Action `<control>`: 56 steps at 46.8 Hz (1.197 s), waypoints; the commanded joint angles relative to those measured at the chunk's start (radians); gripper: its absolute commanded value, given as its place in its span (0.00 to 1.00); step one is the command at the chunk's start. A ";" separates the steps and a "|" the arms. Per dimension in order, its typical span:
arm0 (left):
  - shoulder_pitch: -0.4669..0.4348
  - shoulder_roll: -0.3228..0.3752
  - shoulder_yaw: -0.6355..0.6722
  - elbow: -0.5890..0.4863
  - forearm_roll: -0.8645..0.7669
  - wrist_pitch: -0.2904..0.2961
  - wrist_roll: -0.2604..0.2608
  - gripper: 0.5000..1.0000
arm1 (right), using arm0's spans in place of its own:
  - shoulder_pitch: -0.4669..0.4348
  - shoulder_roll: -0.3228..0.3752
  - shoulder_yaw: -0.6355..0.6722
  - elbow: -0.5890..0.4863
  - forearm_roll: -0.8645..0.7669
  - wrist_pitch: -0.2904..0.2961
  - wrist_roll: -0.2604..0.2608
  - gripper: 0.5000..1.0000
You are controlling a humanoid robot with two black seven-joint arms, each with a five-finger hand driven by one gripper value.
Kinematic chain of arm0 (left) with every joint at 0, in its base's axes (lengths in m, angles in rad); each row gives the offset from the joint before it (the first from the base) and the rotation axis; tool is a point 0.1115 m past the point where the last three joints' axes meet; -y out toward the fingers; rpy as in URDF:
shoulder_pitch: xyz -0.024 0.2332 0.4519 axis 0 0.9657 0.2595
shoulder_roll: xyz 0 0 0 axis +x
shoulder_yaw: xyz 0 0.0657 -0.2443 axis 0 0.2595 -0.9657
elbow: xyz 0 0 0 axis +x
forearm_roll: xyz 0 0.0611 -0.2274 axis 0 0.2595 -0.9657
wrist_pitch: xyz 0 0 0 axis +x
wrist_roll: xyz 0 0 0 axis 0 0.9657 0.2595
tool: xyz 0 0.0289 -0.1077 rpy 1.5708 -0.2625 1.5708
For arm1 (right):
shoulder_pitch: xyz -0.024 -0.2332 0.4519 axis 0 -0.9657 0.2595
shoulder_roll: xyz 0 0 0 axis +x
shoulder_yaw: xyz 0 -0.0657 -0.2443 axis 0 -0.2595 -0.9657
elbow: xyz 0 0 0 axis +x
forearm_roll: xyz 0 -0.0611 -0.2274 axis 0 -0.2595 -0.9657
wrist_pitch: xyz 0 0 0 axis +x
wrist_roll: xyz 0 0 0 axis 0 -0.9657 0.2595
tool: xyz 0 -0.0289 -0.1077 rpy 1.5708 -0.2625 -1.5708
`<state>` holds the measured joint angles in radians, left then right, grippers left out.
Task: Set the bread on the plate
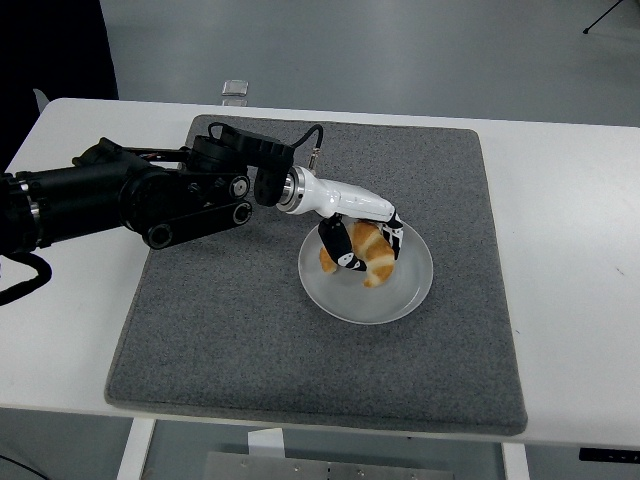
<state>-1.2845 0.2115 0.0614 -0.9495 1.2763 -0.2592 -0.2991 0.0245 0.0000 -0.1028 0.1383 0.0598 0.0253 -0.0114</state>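
A golden croissant (372, 254) lies low over the white plate (400, 296), which sits in the middle of the grey mat. My left hand (360, 243) reaches in from the left on a black arm with a white forearm. Its fingers are curled around the croissant, holding it down at the plate's upper left part. I cannot tell whether the bread rests on the plate's surface. My right arm is out of view.
A grey felt mat (230, 320) covers the centre of the white table (570, 250). A small metal clip-like object (234, 90) sits at the table's far edge. The black arm (130, 195) spans the mat's upper left.
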 commanded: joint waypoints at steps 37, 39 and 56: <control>0.019 0.006 -0.011 -0.014 -0.025 0.021 0.000 0.85 | 0.000 0.000 0.000 0.000 0.000 -0.001 0.001 0.90; 0.017 0.008 -0.014 -0.014 -0.029 0.025 0.000 0.92 | 0.000 0.000 0.000 0.000 0.000 -0.001 0.001 0.90; 0.001 0.048 -0.057 -0.023 -0.239 0.034 -0.002 0.98 | 0.000 0.000 0.000 0.001 0.000 -0.001 0.001 0.90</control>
<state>-1.2802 0.2469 0.0254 -0.9656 1.0822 -0.2253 -0.3006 0.0245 0.0000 -0.1028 0.1380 0.0598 0.0249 -0.0116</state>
